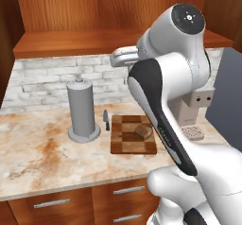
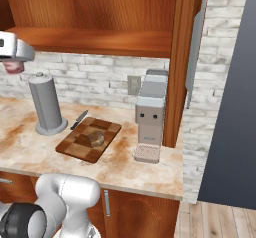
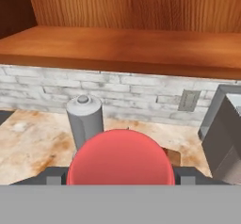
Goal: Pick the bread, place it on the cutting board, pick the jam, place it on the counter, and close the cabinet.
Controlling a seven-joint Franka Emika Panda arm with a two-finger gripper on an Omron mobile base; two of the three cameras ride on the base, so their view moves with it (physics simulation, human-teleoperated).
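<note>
The jam [image 3: 120, 159] shows its red lid large in the hand view, wedged between the two dark fingertips [image 3: 52, 176], so my gripper [image 3: 120, 177] is shut on it. In the right base view the gripper [image 2: 11, 61] hangs high at the left edge, the jam [image 2: 14, 68] red under it, in front of the open cabinet shelf [image 2: 100, 41]. The bread [image 1: 143, 132] [image 2: 96, 138] lies on the checkered cutting board [image 1: 124, 146] [image 2: 72, 147] on the counter [image 1: 42, 153]. The cabinet door [image 2: 181, 57] stands swung out, edge-on.
A grey paper towel holder [image 1: 83, 108] [image 2: 46, 104] stands left of the board, a small knife [image 1: 106, 119] between them. A grey coffee machine [image 2: 150, 113] sits right of the board by the door. A dark tall panel [image 2: 225, 112] bounds the right side.
</note>
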